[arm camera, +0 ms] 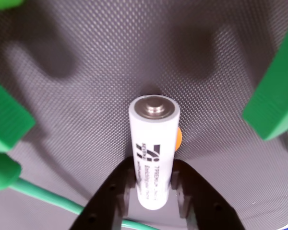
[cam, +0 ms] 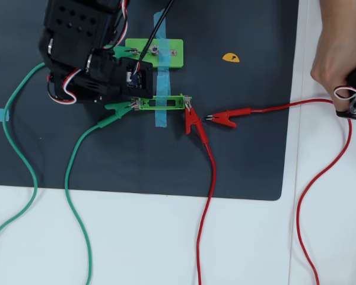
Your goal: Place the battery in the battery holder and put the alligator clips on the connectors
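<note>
Here the gripper [arm camera: 153,191] is clamped on the battery [arm camera: 153,148], its two black fingers [arm camera: 114,199] pressed to either side of the white cylinder near its lower end, so that the metal cap points toward the wrist camera, away from the dark mat [arm camera: 110,57]. In the overhead view the arm [cam: 89,53] covers the far left of the mat, and the battery itself is hidden beneath it. The holder [cam: 161,103] lies just right of the arm, taped down with blue tape [cam: 161,122], and its slot looks empty. A green clip [cam: 117,108] sits at the holder's left tab and a red clip [cam: 193,122] at its right tab; whether their jaws actually bite the metal is too small to tell. A second red clip [cam: 225,117] lies loose to the right, and a wider green plate [cam: 160,50] sits just beyond the holder. The step in hand appears to be carrying the battery to the holder. The next move likely calls for turning the battery level, lining it up lengthwise with the slot, and pressing it down between the end tabs without knocking the clips.
</note>
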Robot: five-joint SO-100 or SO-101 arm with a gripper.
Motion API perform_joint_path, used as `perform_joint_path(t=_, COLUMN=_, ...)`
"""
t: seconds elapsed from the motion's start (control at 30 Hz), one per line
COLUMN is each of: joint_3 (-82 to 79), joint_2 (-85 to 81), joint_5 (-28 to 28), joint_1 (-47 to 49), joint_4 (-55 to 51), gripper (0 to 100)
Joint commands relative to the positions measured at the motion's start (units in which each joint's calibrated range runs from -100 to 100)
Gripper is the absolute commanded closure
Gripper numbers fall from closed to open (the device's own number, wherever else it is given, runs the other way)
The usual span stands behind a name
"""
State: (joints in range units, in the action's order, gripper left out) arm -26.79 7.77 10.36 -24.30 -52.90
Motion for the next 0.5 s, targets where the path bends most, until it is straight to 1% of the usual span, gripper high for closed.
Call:
perform_joint_path(t=0.0, joint_3=1.35, joint_2=-0.07, joint_5=-0.39, joint_1=-1.29, joint_4=0.0, gripper=99)
perform_joint_path(t=0.2, joint_3=0.91, joint_2=-4.24, joint_5=-0.49, joint_1=-3.82, joint_4=0.0, gripper=99)
perform_joint_path(t=0.47, joint_3=-4.35, joint_2=-16.23, joint_5=-3.41, joint_1=-4.62, joint_4=-0.09, gripper=99)
